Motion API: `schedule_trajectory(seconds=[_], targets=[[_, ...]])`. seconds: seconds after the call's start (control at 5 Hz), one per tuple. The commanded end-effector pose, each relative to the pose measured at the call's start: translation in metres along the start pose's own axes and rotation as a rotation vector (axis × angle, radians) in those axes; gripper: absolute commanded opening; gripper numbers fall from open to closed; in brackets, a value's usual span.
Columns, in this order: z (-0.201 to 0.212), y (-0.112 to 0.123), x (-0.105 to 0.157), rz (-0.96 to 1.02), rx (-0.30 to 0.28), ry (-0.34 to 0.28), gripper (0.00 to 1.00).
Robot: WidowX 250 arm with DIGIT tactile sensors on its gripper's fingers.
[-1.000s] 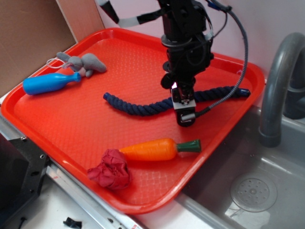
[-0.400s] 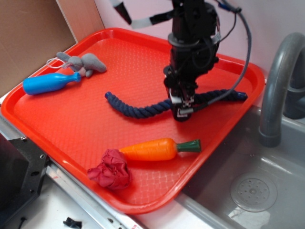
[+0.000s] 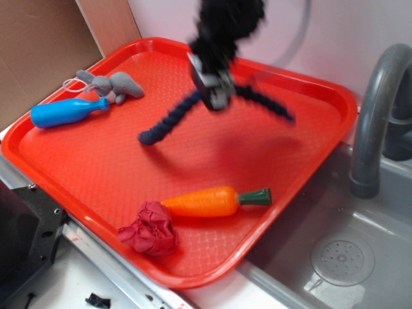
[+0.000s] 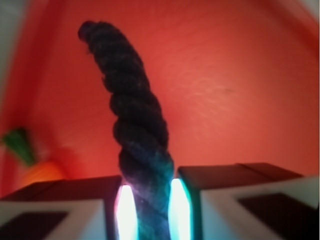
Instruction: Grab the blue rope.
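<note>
The blue rope [image 3: 168, 121], thick, dark navy and twisted, hangs lifted by its middle over the red tray [image 3: 96, 167]. One end [image 3: 147, 137] droops to the tray surface at the left; the other part [image 3: 270, 103] trails to the right, blurred. My gripper [image 3: 214, 87] is shut on the rope and appears motion-blurred above the tray's back half. In the wrist view the rope [image 4: 135, 115] runs up from between my two fingers [image 4: 147, 205], which pinch it from both sides.
A light blue bottle [image 3: 67, 112] and a grey plush toy [image 3: 111, 85] lie at the tray's left. A toy carrot [image 3: 215, 201] and a crumpled red cloth [image 3: 149, 230] lie near the front. A sink [image 3: 341, 251] with a grey faucet [image 3: 376, 109] is at the right.
My gripper closed on the rope and rose up and to the left. The rope's middle left the tray and its ends dragged inward.
</note>
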State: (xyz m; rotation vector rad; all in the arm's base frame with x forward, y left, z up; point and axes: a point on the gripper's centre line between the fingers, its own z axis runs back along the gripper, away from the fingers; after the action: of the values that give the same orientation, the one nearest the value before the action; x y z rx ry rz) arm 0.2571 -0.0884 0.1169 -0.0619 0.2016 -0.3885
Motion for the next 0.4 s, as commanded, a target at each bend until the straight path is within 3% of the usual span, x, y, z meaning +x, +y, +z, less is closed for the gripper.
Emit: schedule_trajectory(seconds=[0.0,0.2], targets=[[0.075,0.006,-0.090,0.141,0.030,-0.272,0.00],[0.083,0.007,-0.109,0.210,0.064,-0.311,0.00]])
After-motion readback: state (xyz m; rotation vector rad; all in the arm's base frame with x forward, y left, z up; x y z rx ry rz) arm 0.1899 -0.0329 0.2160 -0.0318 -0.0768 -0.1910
